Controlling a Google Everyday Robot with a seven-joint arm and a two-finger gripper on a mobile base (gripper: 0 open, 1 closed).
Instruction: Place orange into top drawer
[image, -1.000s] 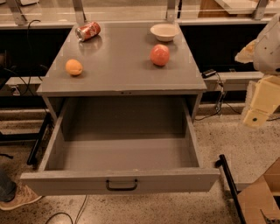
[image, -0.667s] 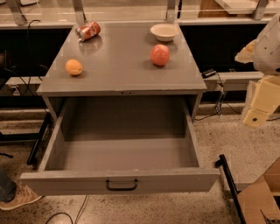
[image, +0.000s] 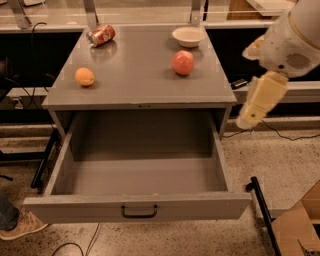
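Note:
The orange (image: 85, 77) lies on the grey cabinet top (image: 135, 75), near its left edge. The top drawer (image: 137, 210) below is pulled fully out and holds nothing; its black handle (image: 139, 212) is centred on the front panel. My gripper (image: 261, 100) hangs cream-coloured from the white arm (image: 292, 37) at the right, just off the cabinet's right side and higher than its top. It is far from the orange and holds nothing that I can see.
A red-pink apple (image: 183, 62), a white bowl (image: 188, 36) and a tipped red soda can (image: 101, 36) also sit on the cabinet top. A cardboard box (image: 300, 230) stands on the floor at the lower right. A shoe (image: 20, 227) shows at the lower left.
My arm and gripper have moved left, closer to the cabinet's right side. The orange, the drawer and the other objects have not moved.

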